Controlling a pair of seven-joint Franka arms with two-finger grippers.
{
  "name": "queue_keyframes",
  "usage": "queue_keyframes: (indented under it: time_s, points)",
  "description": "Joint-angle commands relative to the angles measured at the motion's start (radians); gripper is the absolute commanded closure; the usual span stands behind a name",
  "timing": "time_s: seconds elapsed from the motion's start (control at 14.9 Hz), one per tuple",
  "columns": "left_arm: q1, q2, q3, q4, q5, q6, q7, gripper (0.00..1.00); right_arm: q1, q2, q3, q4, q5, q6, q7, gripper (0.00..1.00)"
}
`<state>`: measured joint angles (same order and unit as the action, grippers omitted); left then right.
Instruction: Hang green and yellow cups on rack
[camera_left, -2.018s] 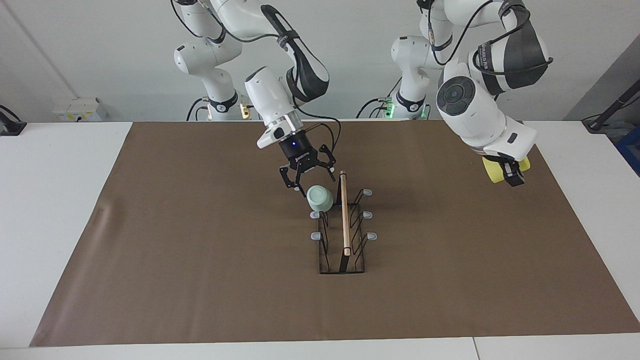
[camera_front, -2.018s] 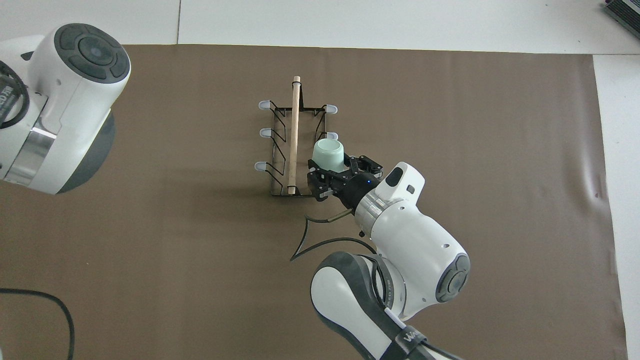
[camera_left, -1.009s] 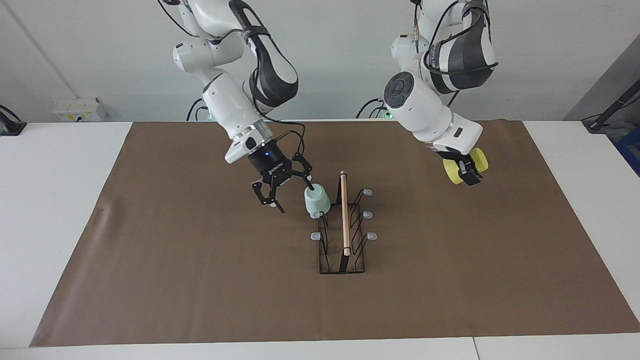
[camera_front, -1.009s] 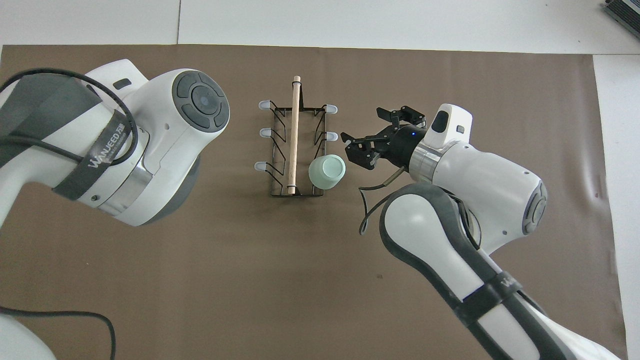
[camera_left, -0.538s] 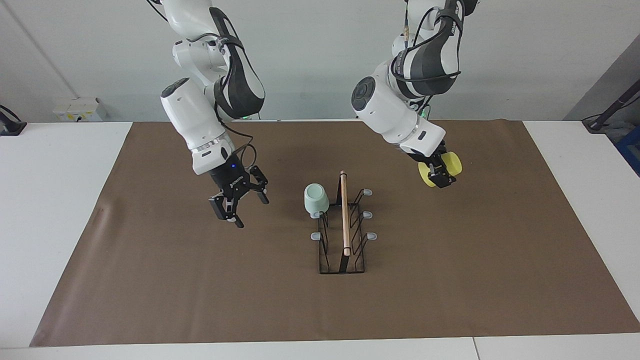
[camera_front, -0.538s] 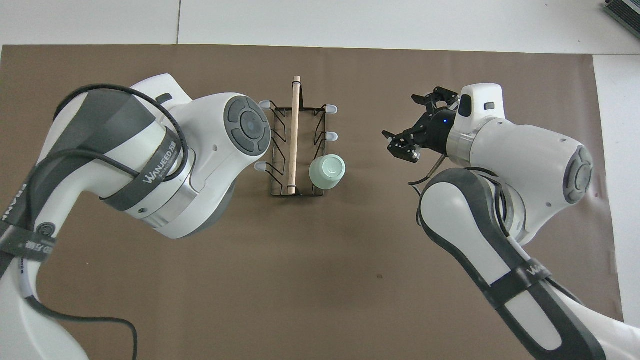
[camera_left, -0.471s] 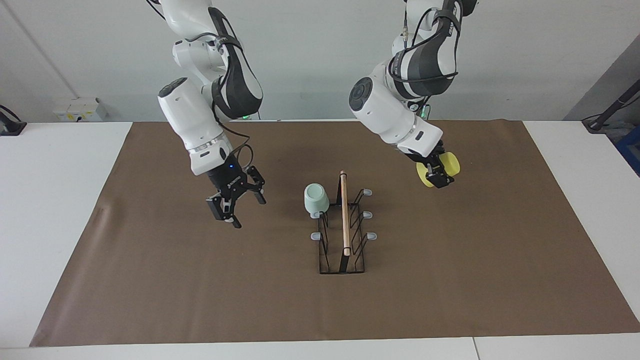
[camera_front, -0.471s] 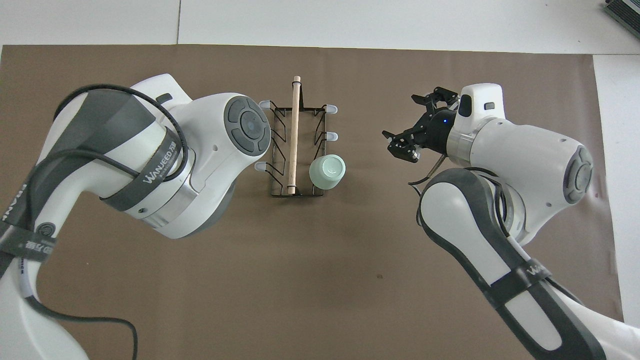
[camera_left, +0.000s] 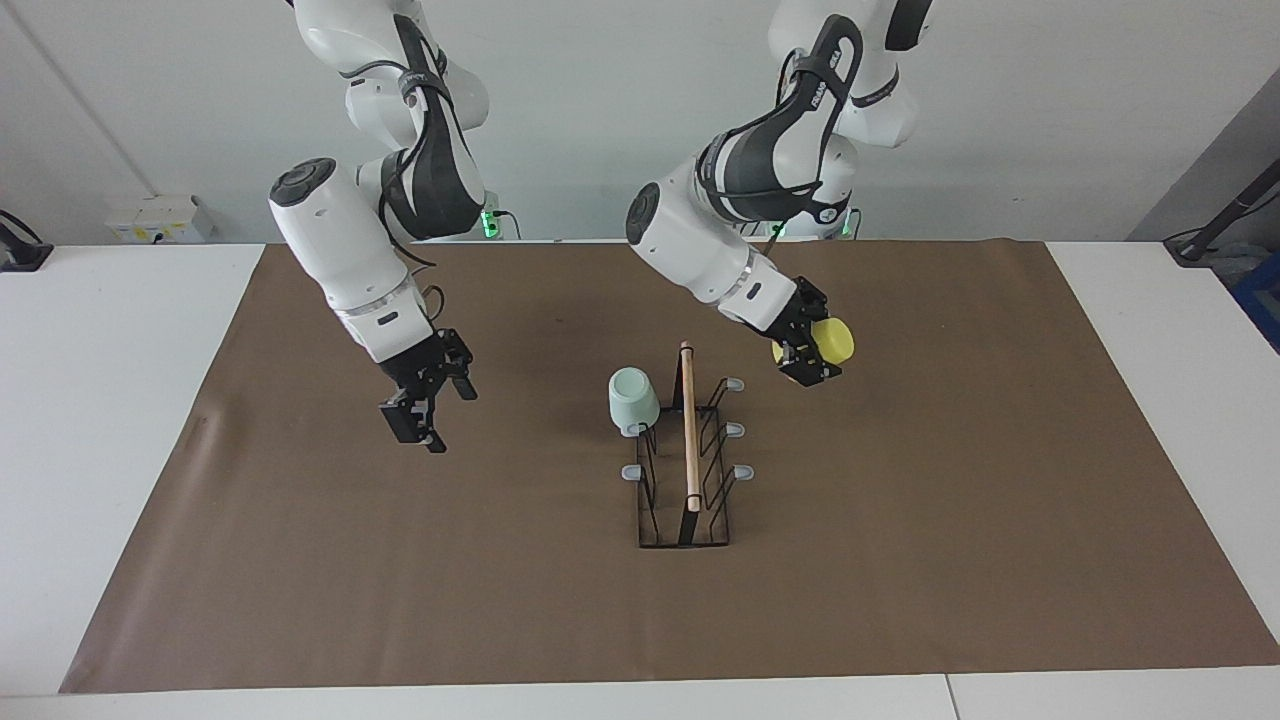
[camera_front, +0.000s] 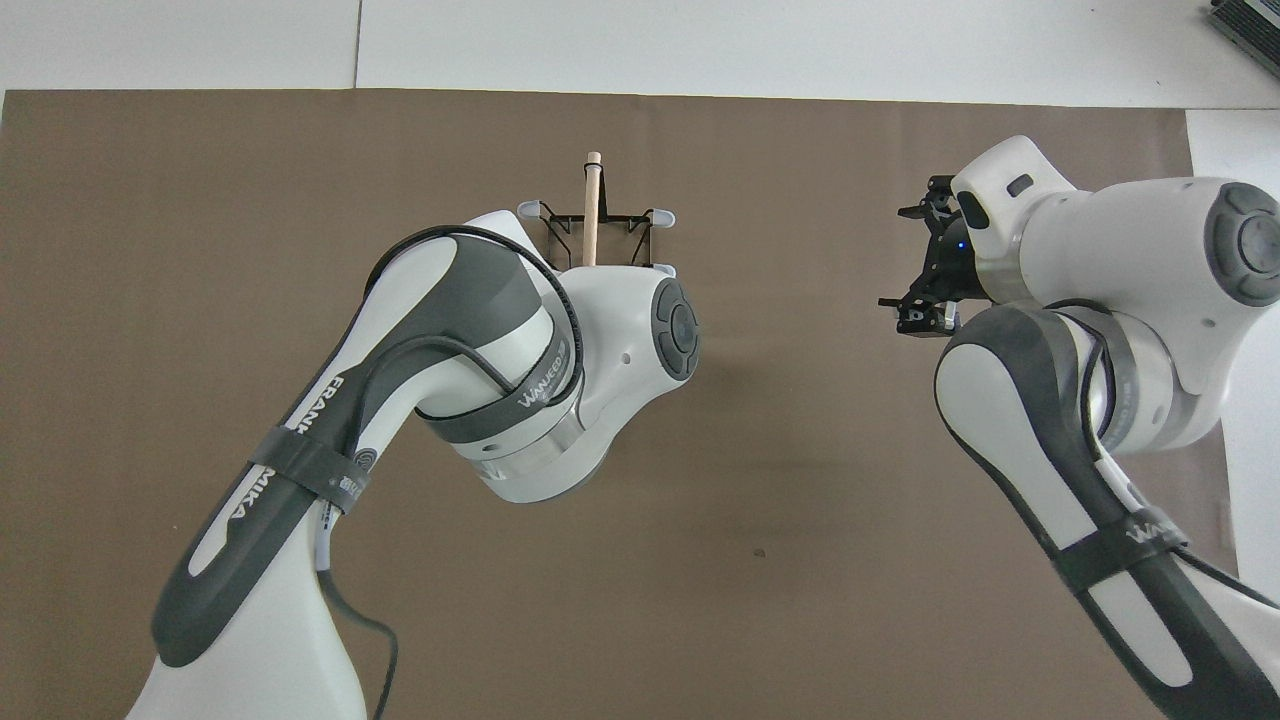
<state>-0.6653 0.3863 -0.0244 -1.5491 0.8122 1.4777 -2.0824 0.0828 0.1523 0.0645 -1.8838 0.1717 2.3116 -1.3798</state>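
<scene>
Near the middle of the brown mat (camera_left: 900, 560), well clear of its edges, the rack (camera_left: 687, 470) is standing with the green cup (camera_left: 632, 398) hanging on a prong at its robot-side end. Over bare mat just beside the rack, the left gripper (camera_left: 806, 366) is clamping its jaws on the yellow cup (camera_left: 828, 342). The right gripper (camera_left: 430, 408) is hovering over open mat toward the right arm's end, jaws spread wide and holding nothing.

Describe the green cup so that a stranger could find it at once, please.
In the middle of the brown mat stands a black wire rack with a wooden rod on top. The green cup hangs on the rack's prong nearest the robots, toward the right arm's end. It is pale mint; the other cup is yellow.
</scene>
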Motion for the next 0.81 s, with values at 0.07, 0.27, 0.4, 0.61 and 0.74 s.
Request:
queue_keyframes:
  time_s: [0.07, 0.27, 0.4, 0.61, 0.74]
  points:
    - [-0.013, 0.106, 0.020, 0.162, 0.047, -0.054, -0.082, 1.00, -0.017, -0.040, 0.011, 0.058, -0.181, -0.138, -0.036, 0.00]
    - [-0.046, 0.126, 0.020, 0.168, 0.048, -0.073, -0.119, 1.00, -0.017, -0.065, 0.014, 0.100, -0.299, -0.230, -0.039, 0.00]
    - [-0.069, 0.129, 0.020, 0.167, 0.047, -0.074, -0.122, 1.00, -0.015, -0.089, 0.014, 0.103, -0.337, -0.270, -0.045, 0.00]
    - [-0.105, 0.128, 0.018, 0.150, 0.041, -0.080, -0.127, 1.00, -0.020, -0.131, 0.009, 0.129, -0.340, -0.356, -0.038, 0.00]
    - [-0.109, 0.128, 0.017, 0.129, 0.042, -0.074, -0.128, 1.00, -0.044, -0.157, 0.009, 0.129, -0.336, -0.373, -0.009, 0.00]
